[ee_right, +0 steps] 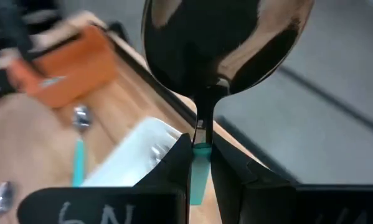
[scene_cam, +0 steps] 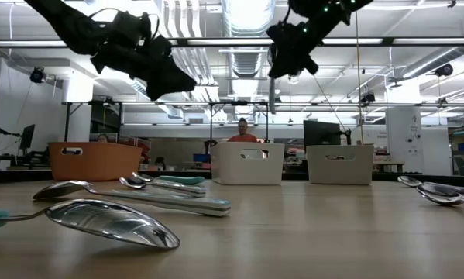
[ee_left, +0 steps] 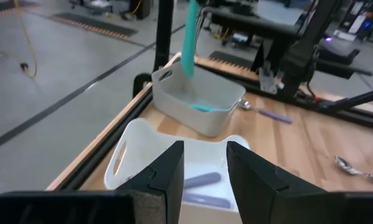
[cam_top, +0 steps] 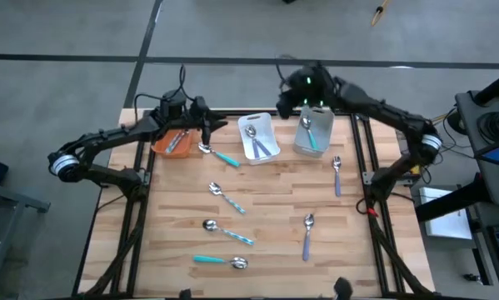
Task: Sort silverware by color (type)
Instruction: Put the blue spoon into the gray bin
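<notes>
The right gripper (ee_right: pixel 200 163) hangs above the grey bin (cam_top: pixel 313 133) at the far right of the table (cam_top: pixel 274 208). Its fingers are clamped on the teal handle of a spoon (ee_right: pixel 226 46), which stands upright with the shiny bowl pointing up toward the wrist camera. In the left wrist view the same handle hangs straight down over the grey bin, and another teal-handled piece (ee_left: pixel 206 107) lies inside.

The left gripper (ee_left: pixel 205 168) hovers above the table's far edge between the orange bin (cam_top: pixel 176 142) and the white bin (cam_top: pixel 259 137). Its fingers are apart and hold nothing.

Contents of the bins:
- White bin — purple-handled pieces (cam_top: pixel 261 143) lie inside.
- Orange bin — striped-handled pieces lie inside.

Silverware loose on the table:
- A teal-handled spoon (cam_top: pixel 218 154) lies just beside the orange bin, between it and the white bin.
- Two striped-handled spoons lie at mid-table, one (cam_top: pixel 227 197) farther and one (cam_top: pixel 228 232) nearer.
- A second teal-handled spoon (cam_top: pixel 220 261) lies at the near edge.
- A purple-handled spoon (cam_top: pixel 337 173) lies at the right, near the grey bin.
- A purple-handled spoon (cam_top: pixel 307 235) lies nearer, right of centre.

A person (scene_cam: pixel 242 130) shows in the room beyond the bins.
</notes>
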### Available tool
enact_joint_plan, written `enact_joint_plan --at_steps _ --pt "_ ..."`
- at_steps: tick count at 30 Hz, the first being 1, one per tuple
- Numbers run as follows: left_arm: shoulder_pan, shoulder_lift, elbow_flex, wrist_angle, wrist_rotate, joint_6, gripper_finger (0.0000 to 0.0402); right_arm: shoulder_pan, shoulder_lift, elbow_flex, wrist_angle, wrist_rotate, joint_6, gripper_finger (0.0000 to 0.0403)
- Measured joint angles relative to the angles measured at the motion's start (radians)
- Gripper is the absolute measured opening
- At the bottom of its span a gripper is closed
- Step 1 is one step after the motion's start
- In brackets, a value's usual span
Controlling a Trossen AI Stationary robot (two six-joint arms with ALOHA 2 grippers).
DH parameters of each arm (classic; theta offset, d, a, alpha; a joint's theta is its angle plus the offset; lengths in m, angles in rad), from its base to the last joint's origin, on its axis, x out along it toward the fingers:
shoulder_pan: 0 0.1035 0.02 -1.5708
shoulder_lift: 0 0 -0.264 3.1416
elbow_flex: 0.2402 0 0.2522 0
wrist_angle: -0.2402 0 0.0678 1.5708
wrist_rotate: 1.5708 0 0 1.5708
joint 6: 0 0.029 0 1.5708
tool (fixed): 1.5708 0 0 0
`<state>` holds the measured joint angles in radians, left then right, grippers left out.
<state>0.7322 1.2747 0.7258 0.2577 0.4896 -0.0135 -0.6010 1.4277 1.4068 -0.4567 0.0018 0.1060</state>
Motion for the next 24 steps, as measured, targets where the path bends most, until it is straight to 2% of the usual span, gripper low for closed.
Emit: enact_joint_plan --at_steps 6,11,13,17,24 --pt "-0.022 0.000 -0.014 0.066 0.000 0.001 0.0102 0.097 -0.081 -0.235 0.322 -0.001 -0.094 0.0029" --pt "-0.048 0.000 -0.009 0.080 0.000 0.032 0.0102 0.139 -0.089 -0.354 0.467 -0.010 -0.157 0.0029" --pt "-0.059 0.000 -0.016 0.109 0.000 0.037 0.0102 0.145 -0.087 -0.383 0.518 -0.029 -0.170 0.0029" --pt "-0.080 0.000 -0.016 0.144 0.000 0.049 0.0102 0.145 -0.086 -0.420 0.595 -0.142 -0.175 0.0029" --pt "-0.091 0.038 -0.008 0.227 0.027 0.070 0.0102 0.144 -0.086 -0.414 0.659 -0.165 -0.264 0.0029"
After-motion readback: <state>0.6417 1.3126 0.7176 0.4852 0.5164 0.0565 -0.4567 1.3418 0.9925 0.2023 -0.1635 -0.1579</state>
